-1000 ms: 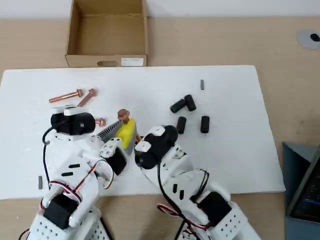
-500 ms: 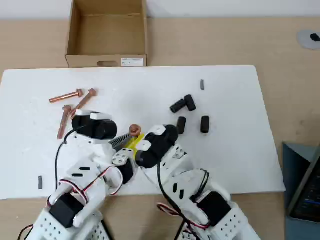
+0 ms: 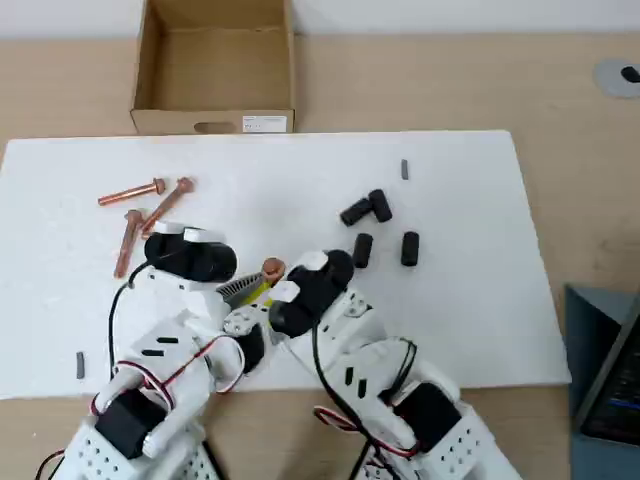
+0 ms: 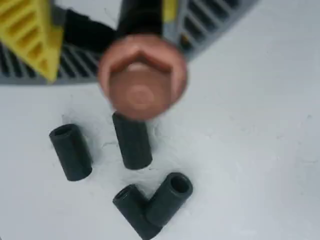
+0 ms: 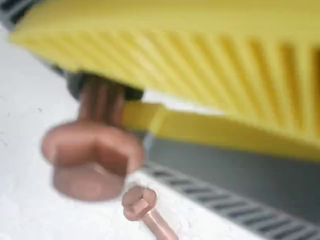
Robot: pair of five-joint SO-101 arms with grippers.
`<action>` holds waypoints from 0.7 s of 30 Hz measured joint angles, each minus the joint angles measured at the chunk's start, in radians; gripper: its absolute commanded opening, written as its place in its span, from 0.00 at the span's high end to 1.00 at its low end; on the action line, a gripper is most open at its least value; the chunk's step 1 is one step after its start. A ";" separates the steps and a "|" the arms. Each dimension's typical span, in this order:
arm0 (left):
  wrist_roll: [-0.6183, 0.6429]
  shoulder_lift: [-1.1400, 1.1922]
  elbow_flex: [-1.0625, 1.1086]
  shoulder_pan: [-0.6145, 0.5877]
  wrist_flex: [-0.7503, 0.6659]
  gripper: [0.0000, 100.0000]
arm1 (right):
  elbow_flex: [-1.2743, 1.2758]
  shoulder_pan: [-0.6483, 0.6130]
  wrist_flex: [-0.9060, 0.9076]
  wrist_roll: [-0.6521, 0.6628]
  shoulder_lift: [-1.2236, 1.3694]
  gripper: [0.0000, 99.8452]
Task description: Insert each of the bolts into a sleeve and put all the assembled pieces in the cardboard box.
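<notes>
**High view.** Five copper-coloured, hexagon-headed metal bolts [image 3: 132, 191] are present. Three lie loose at the left of the flat white surface [image 3: 480, 320], two of them close together and the third just nearer the arms. The fourth lies hidden under the left arm. The fifth, the held bolt [image 3: 272, 268], is at mid-surface in the left pincer [image 3: 255, 285], which grasps it. Four short black cylindrical sleeves [image 3: 380, 205] lie loose right of centre: two touching, two apart and nearer the arms. One open brown cardboard box [image 3: 145, 80] stands beyond the surface's far edge, and its inside shows bare cardboard. The right pincer [image 3: 281, 296] sits just beside the left one. Whether it is clenched or released cannot be told.

**Left wrist view.** The held bolt [image 4: 142, 82] presents its blurred head to the camera. Beyond it, the four sleeves [image 4: 132, 140] lie on the surface [image 4: 260, 125]: two single, two touching end to side.

**Right wrist view.** The held bolt [image 5: 92, 160] hangs head-down. Its shank runs up into a dark ring [image 5: 74, 86] beneath a yellow ribbed part [image 5: 200, 65]. Whether that ring is a sleeve cannot be told. One loose bolt [image 5: 142, 205] lies on the surface [image 5: 25, 100] below.
</notes>
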 measured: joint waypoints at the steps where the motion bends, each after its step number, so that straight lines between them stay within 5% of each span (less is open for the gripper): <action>1: 0.000 0.000 -0.006 0.000 0.009 0.84 | 0.000 -0.002 0.000 0.000 0.000 0.99; 17: -0.120 0.006 -0.141 -0.120 0.147 0.84 | -0.002 0.002 -0.003 0.000 0.000 0.99; 21: -0.120 0.006 -0.207 -0.121 0.147 0.94 | -0.002 0.002 -0.003 0.000 0.000 0.99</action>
